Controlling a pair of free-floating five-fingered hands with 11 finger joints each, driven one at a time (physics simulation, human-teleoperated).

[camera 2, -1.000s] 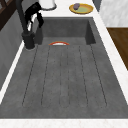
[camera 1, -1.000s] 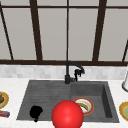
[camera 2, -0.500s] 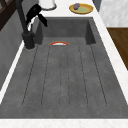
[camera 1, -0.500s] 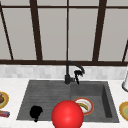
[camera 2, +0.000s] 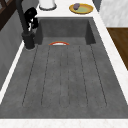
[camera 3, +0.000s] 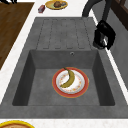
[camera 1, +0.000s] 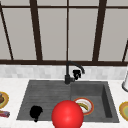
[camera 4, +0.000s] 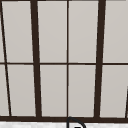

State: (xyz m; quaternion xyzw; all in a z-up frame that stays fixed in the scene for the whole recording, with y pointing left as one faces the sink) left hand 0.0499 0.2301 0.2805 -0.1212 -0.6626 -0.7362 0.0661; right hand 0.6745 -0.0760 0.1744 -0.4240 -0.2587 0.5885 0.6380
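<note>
Hovering beside the faucet (camera 1: 71,71), the right hand (camera 1: 76,74) hangs.

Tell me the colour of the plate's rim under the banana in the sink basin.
The plate has a red-orange rim, clearest in the right side view, under the banana.

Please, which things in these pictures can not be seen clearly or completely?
- Front view: the red ball covers part of the plate in the sink.
- Left side view: the basin edge hides that plate except a rim arc.
- Front view: right hand is black against the black faucet; contact unclear.
- Front view: left hand is a dark blob; pose unclear.
- Front view: the right border cuts off the yellow plate.
</note>
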